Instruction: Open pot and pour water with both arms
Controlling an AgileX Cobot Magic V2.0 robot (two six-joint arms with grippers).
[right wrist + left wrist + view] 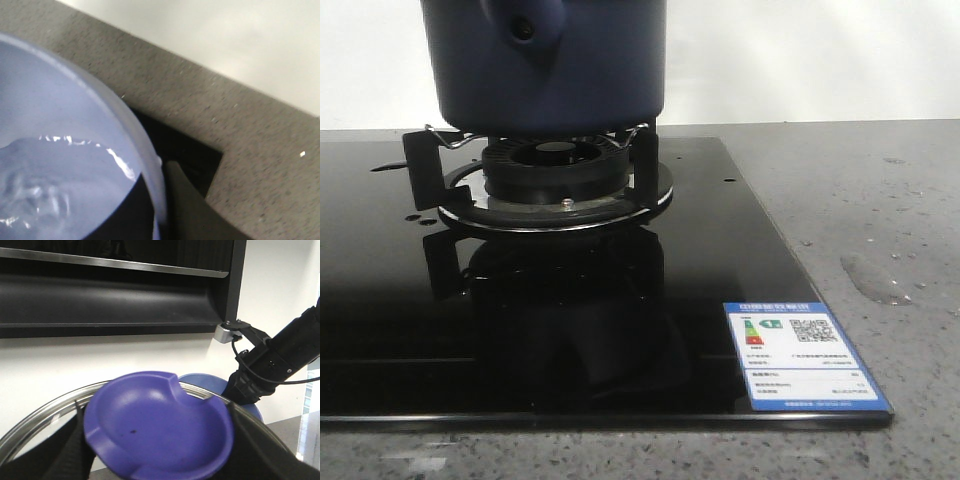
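Black glass cooktop (620, 330) fills most of the front view, on a grey speckled stone counter (880, 200). Dark navy straight-sided pot (545, 65) sits at top centre of that view on the wire supports of the black gas burner (555, 170), its rounded handle lug with the small hole facing the camera. The rim is cropped out there, so open or closed can't be confirmed from the front.

Left wrist view: purple-blue dished lid knob (157, 432) fills the lower centre, with a steel lid rim (45, 412) curving behind it. Left gripper (160, 460) looks clamped on the knob, dark fingers (75, 440) flanking it. Lid appears lifted clear, presumably to keep the pot mouth free for pouring. Black right arm (280, 357) enters at the right, reaching down in front of a lighter blue rim.

Right wrist view: pale periwinkle rounded bowl (65, 145) at left, holding water (50, 185), with one dark finger (187, 205) against its wall near the rim. Right gripper (165, 210) seems to pinch the bowl wall, though I can't see the inner finger. The water surface looks tilted, so I judge pouring is about to start or under way.
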